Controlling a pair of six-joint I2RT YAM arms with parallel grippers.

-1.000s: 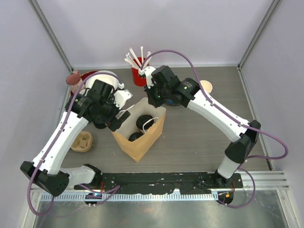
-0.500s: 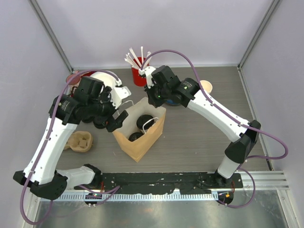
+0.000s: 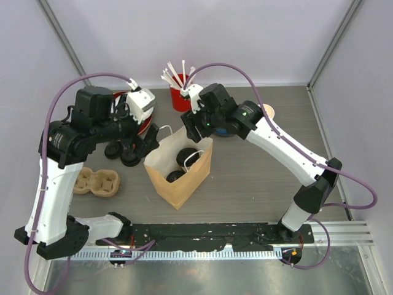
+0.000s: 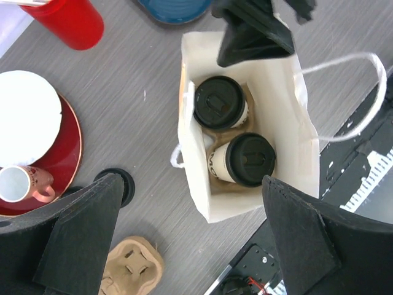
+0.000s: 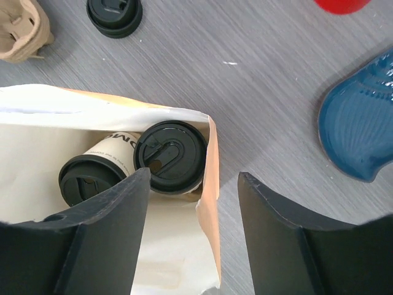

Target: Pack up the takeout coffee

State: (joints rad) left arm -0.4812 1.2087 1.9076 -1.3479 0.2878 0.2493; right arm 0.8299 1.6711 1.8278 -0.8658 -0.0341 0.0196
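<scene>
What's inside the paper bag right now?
The paper bag holds two lidded coffees, one cup beside a second cup, on a cardboard carrier. The bag's floor is covered.

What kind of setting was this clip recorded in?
Probably a lab test cell staged as a café counter: plain walls enclosing a grey table, a paper bag holding two lidded coffee cups, and a red straw holder.
</scene>
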